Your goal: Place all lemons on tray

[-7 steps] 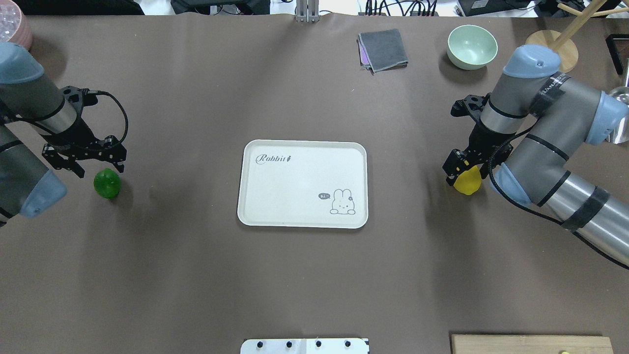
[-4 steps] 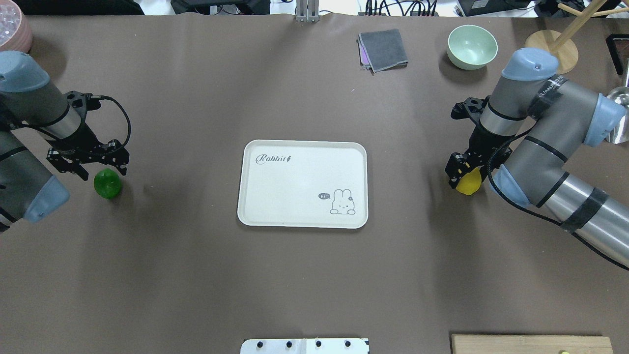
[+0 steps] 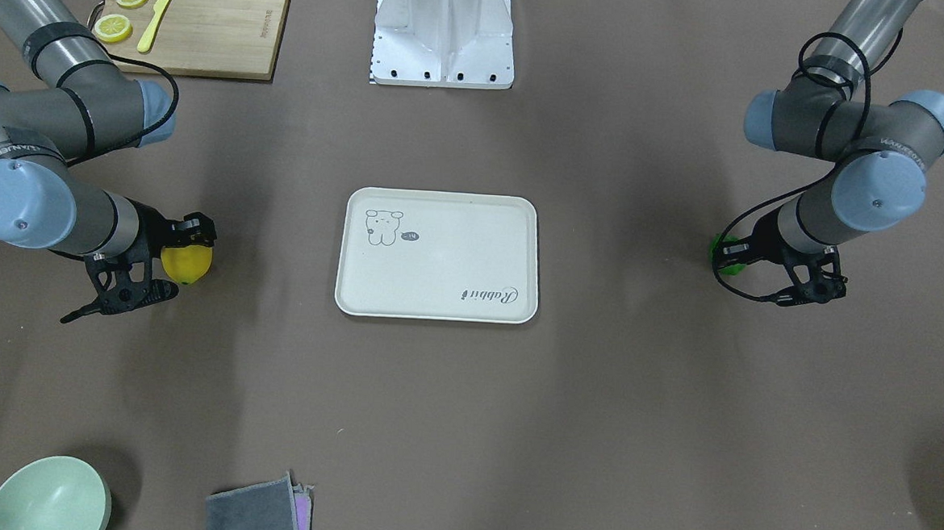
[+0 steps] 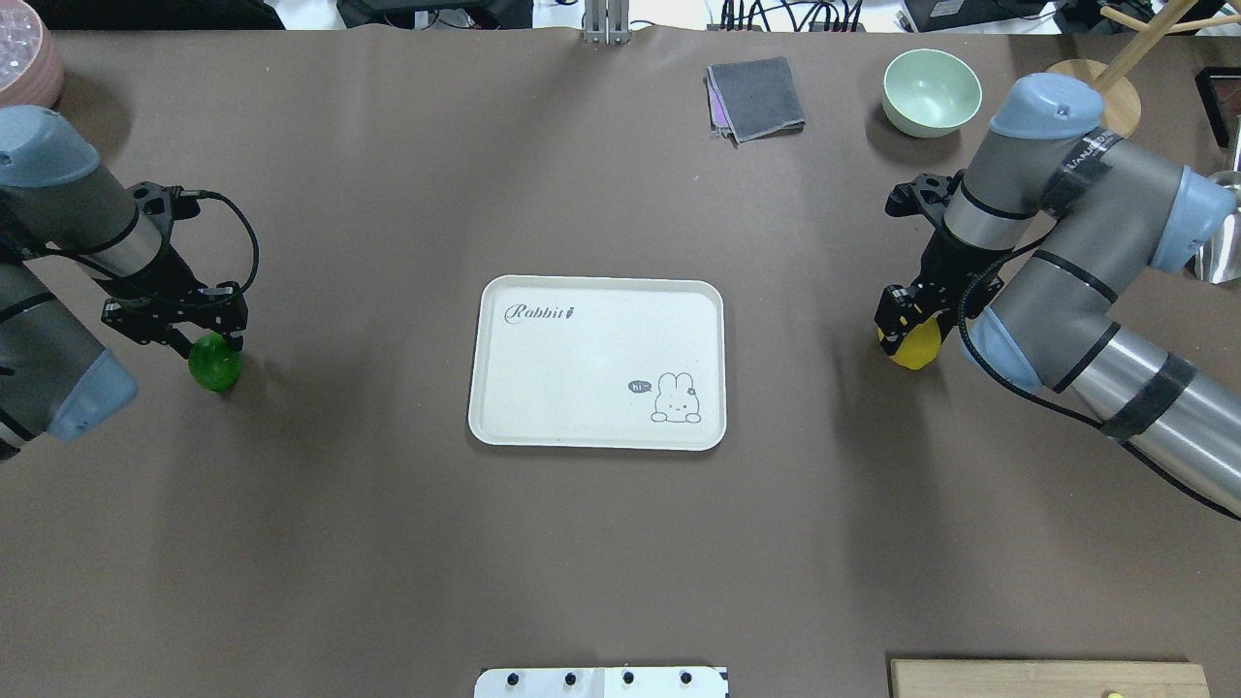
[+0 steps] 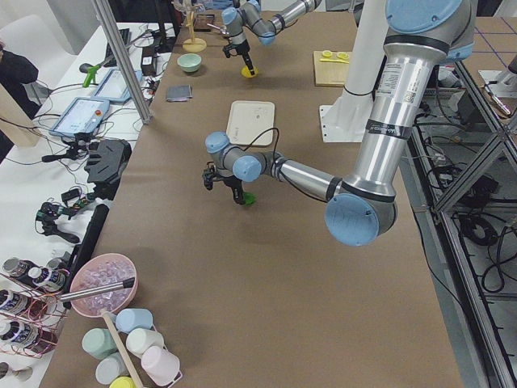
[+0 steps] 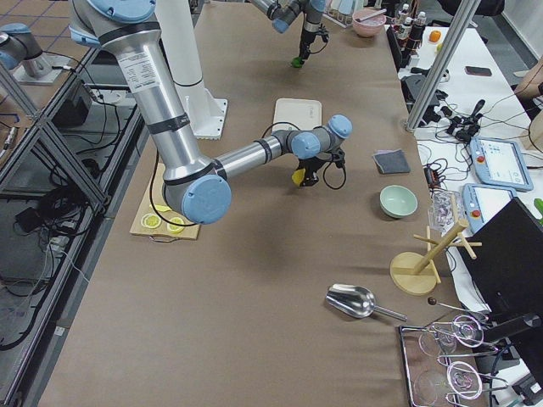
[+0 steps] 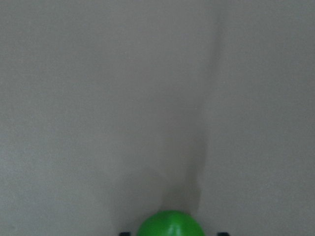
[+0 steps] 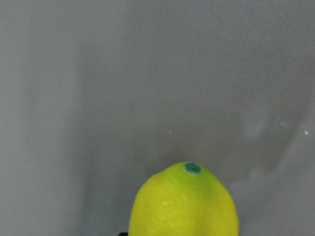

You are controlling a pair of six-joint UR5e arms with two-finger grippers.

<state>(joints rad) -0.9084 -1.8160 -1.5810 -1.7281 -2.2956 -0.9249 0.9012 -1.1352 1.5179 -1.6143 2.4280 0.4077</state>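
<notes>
The off-white tray point(image 4: 582, 368) lies at the table's middle, bare; it also shows in the front-facing view point(image 3: 440, 255). The green lemon point(image 4: 215, 364) rests on the table left of the tray. My left gripper point(image 4: 207, 341) is open and lowered over it, a finger on each side; the left wrist view shows the green lemon point(image 7: 171, 224) between the fingertips. The yellow lemon point(image 4: 912, 346) is right of the tray, and my right gripper point(image 4: 906, 325) is shut on it. The yellow lemon fills the bottom of the right wrist view point(image 8: 183, 201).
A pale green bowl point(image 4: 931, 92) and a folded grey cloth point(image 4: 756, 97) sit at the far right. A bamboo cutting board point(image 3: 202, 17) with lemon slices and a knife is by the robot's base. A wooden stand point(image 4: 1091, 92) and a pink bowl point(image 4: 24, 58) stand at the far corners.
My left gripper has come down from beside the green lemon to straddle it. My right gripper has shifted slightly up and left with the yellow lemon in it.
</notes>
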